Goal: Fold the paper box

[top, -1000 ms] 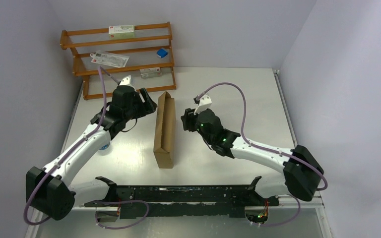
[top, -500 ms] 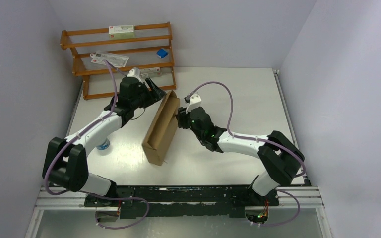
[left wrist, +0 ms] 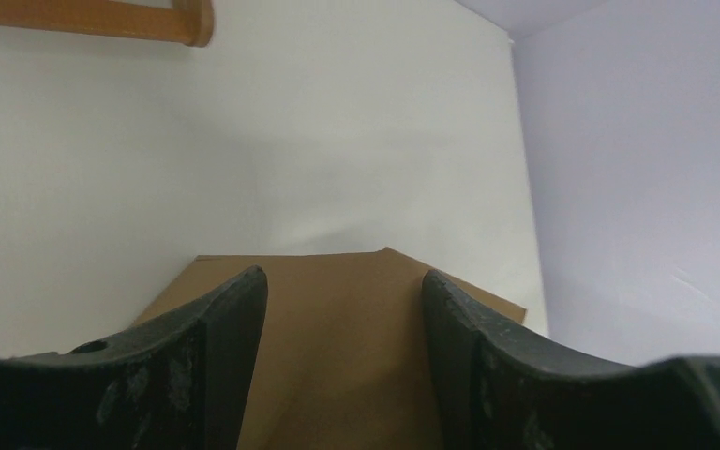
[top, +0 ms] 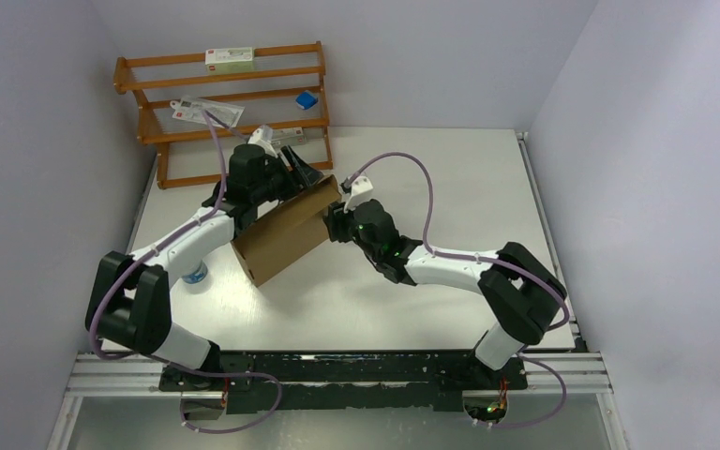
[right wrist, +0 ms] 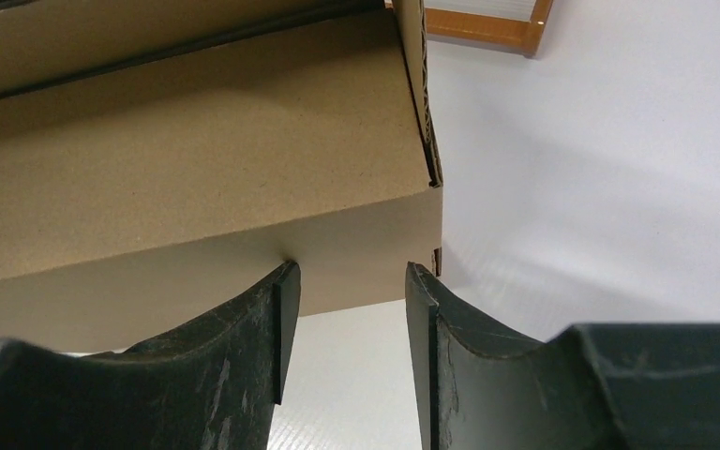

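The paper box [top: 286, 234] is a closed, flat brown cardboard mailer held slantwise above the table, its right end raised toward the back. My left gripper [top: 305, 175] is at the box's far upper edge. In the left wrist view its fingers [left wrist: 234, 356] stand apart over a plain cardboard face [left wrist: 337, 366], with nothing pinched between them. My right gripper [top: 337, 220] is at the box's right end. In the right wrist view it [right wrist: 349, 277] is open, both fingertips [right wrist: 286, 277] touching the lower rim of the box's side face [right wrist: 197, 178].
A wooden rack [top: 225, 103] stands at the back left, just behind the left gripper, holding small white cartons and a blue object [top: 307, 99]. A small white and blue item [top: 194, 277] lies beside the left arm. Walls close in on the left, back and right.
The box has swung from lying lengthwise to a slant, its near end going left. The left gripper moved back and slightly right, the right gripper slightly left; the left jaws narrowed slightly.
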You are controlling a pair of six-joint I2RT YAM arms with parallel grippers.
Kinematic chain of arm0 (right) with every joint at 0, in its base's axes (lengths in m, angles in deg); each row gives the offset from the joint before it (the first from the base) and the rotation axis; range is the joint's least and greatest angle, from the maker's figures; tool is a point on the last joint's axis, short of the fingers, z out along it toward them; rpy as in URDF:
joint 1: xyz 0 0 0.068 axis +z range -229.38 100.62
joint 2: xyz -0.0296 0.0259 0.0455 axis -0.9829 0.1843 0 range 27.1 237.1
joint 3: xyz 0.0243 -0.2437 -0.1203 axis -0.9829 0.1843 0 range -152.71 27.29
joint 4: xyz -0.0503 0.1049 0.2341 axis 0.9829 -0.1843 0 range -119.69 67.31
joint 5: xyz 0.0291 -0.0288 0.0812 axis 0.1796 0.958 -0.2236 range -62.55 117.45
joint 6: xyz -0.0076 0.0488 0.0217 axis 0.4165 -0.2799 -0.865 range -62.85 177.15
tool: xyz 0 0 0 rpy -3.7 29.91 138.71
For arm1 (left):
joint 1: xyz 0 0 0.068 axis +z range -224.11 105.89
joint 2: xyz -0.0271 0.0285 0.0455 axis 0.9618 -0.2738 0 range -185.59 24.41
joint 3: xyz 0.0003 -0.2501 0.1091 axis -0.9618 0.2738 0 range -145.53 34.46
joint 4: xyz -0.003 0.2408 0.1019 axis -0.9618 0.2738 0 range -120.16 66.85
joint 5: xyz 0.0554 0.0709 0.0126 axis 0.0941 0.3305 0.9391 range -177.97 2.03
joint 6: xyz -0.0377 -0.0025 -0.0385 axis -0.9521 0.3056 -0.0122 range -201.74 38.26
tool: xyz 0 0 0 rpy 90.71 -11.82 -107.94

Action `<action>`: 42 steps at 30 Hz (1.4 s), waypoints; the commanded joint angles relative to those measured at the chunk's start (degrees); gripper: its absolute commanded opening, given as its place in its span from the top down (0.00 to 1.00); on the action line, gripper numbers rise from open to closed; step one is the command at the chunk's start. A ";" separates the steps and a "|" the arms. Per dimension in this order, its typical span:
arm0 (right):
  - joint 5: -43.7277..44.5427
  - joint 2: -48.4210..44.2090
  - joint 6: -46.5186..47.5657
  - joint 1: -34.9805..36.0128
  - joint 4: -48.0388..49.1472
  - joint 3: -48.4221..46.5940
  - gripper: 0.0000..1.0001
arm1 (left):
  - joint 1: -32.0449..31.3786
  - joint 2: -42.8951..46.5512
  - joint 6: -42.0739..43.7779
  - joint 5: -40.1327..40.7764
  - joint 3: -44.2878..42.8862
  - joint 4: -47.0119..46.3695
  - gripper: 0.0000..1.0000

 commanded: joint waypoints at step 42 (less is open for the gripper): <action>-8.28 4.48 -5.44 -6.95 -20.05 -24.75 0.54 | 3.15 37.83 -3.64 25.80 -1.61 60.49 0.20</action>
